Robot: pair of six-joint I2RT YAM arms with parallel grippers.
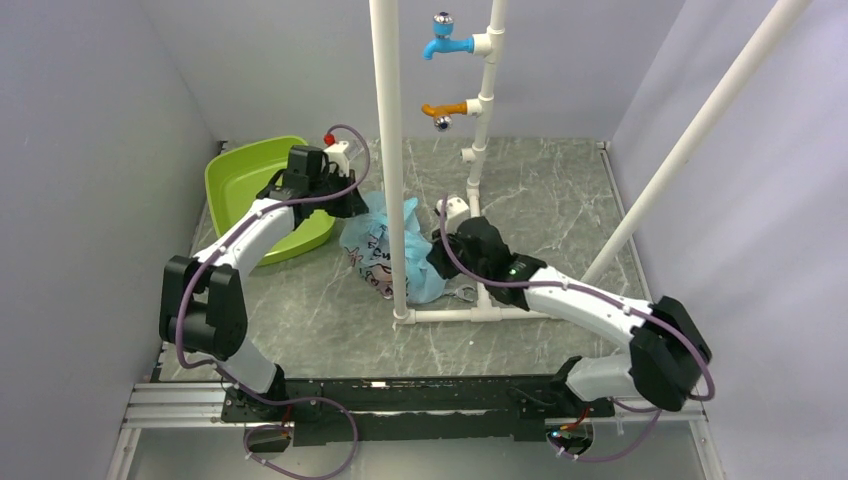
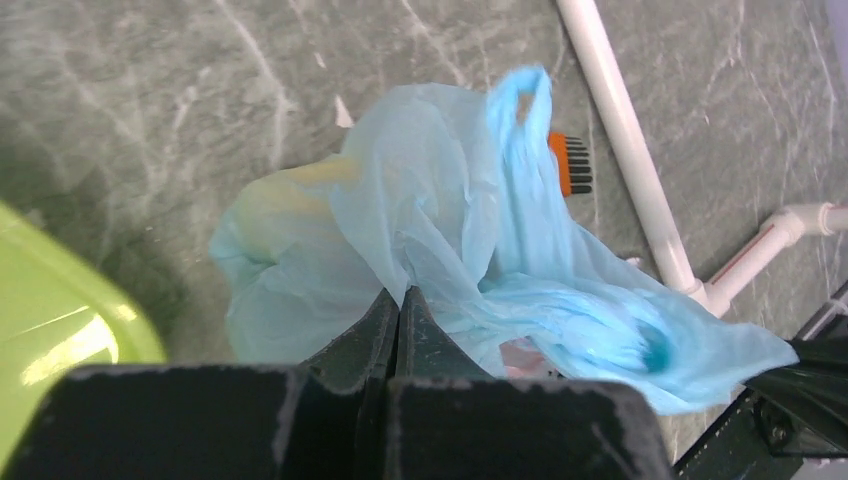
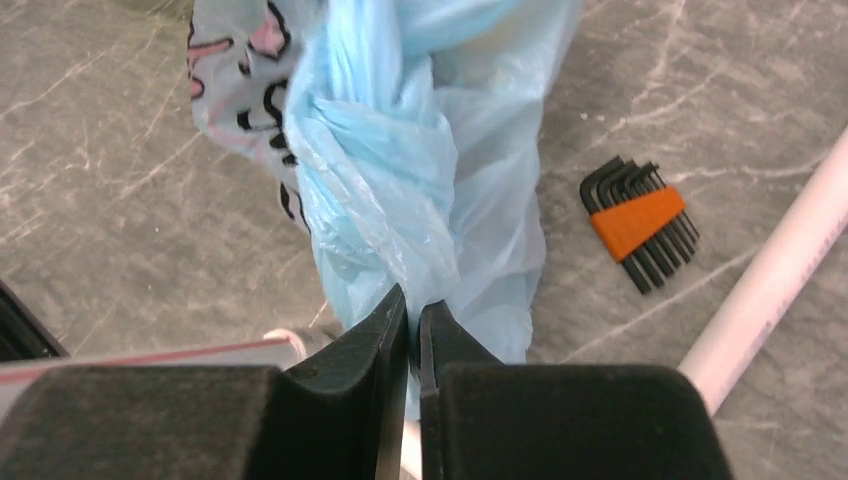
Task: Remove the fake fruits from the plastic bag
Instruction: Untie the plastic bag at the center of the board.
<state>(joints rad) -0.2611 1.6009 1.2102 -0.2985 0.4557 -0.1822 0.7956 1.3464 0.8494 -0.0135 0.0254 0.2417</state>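
The light-blue plastic bag [image 1: 378, 248] lies crumpled on the grey table by the white pipe upright, its cartoon print [image 3: 235, 45] facing up. My left gripper [image 2: 400, 296] is shut on a fold of the bag [image 2: 430, 200] at its far-left side. At the bag's [image 3: 400, 150] near-right side, my right gripper [image 3: 413, 306] is pinched on a twisted strip of the film. The fake fruits are hidden inside the bag; only a yellowish shape [image 2: 290, 185] shows through the film in the left wrist view.
A lime-green tray [image 1: 240, 170] sits at the back left, close to the left arm. A white pipe frame [image 1: 388, 150] with blue and orange taps stands over the bag. An orange-and-black hex key set [image 3: 635, 220] lies on the table beside the bag.
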